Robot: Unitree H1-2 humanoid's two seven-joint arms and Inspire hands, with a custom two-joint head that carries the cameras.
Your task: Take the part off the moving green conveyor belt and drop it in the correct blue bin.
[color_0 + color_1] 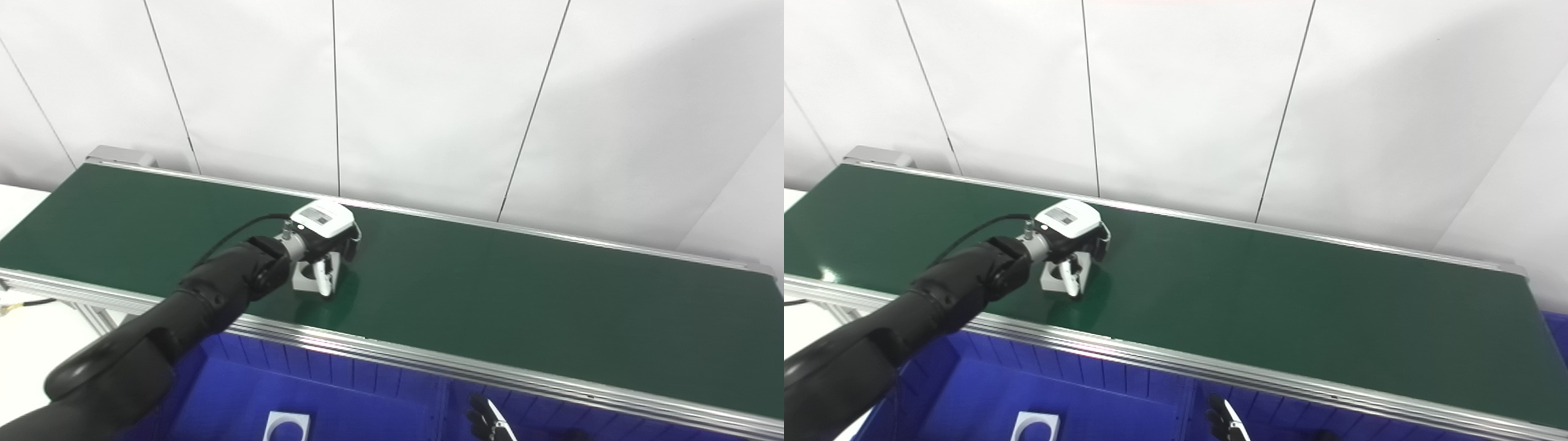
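A small white part [304,279] stands on the green conveyor belt [490,288], near its front edge and left of the middle. My left hand [323,236] reaches over the belt and sits right on top of the part. Its thumb [323,277] lies against the part's near right side and its other fingers curl down behind it, so the hand is shut on the part. The part's base touches the belt. My right hand [487,419] is low at the bottom edge, over the blue bins, with fingers apart and empty; only its fingertips show.
Two blue bins sit below the belt's front rail: the left bin [343,398] holds a flat white piece [286,425], and the right bin [551,416] begins past a divider. A silver rail [429,361] edges the belt. A white wall stands close behind.
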